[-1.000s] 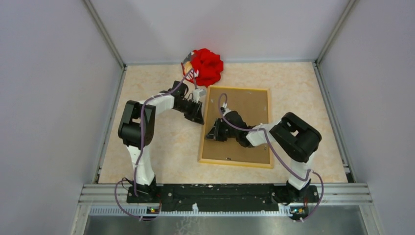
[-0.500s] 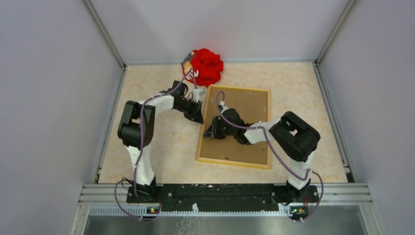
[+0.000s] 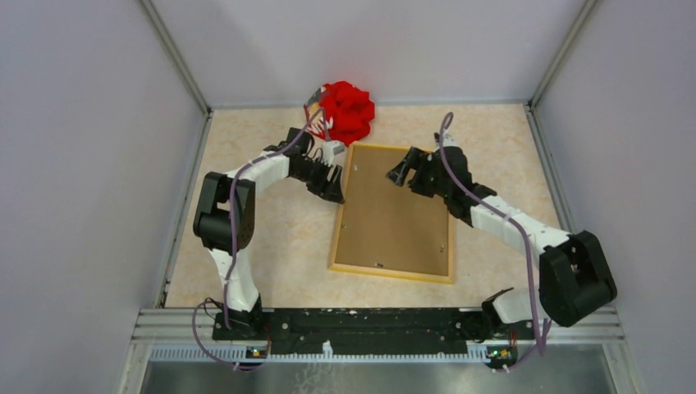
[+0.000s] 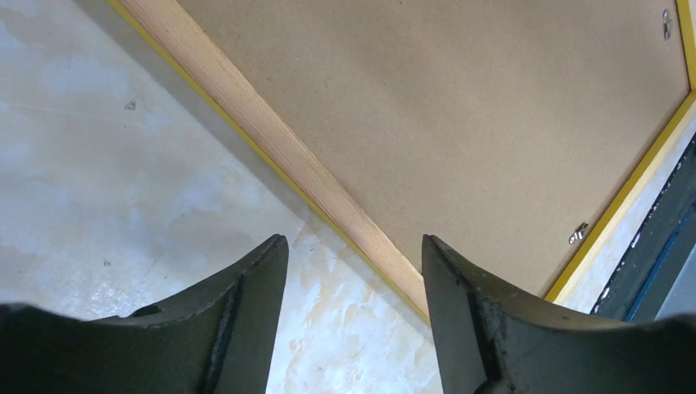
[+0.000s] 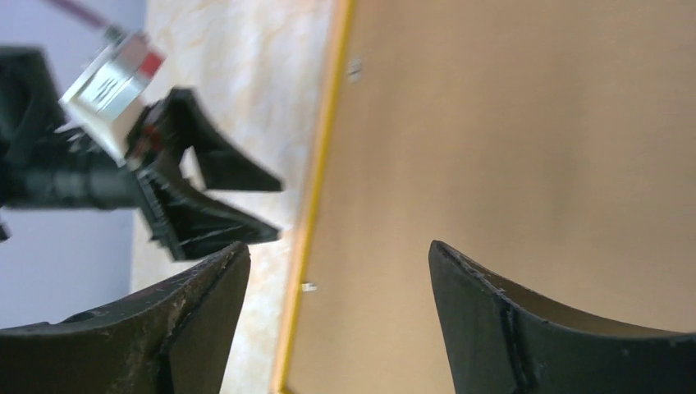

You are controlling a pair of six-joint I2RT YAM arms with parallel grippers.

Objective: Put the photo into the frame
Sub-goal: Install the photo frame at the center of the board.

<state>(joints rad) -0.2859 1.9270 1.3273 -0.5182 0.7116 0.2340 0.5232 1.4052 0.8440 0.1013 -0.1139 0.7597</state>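
Left gripper [image 4: 353, 250]: I saw its jaws apart with nothing between them. It sat low at the left rail of the frame [image 3: 339, 223], near the rail's middle. One finger was over bare bench [image 3: 271, 238] and the other over the rail's pale wooden reverse. I could not tell whether either finger touched the wood.

Right gripper [image 5: 338, 250]: its jaws were also spread and empty. It was held above the far end of the frame, over the brown backing board [image 3: 398, 222] and clear of it. Its wrist camera looked across the board to the left gripper on the other side.

The frame lay flat and face down near the middle of the bench, turned slightly askew. Its wooden back faced up, and a thin yellow edge showed around it. The backing board sat inside the rails. A small metal tab [image 4: 579, 233] showed at the board's margin.

The photo was not visible in any view.

A red bunched object [image 3: 348, 111] lay at the bench's far edge, just beyond the frame's far-left corner.
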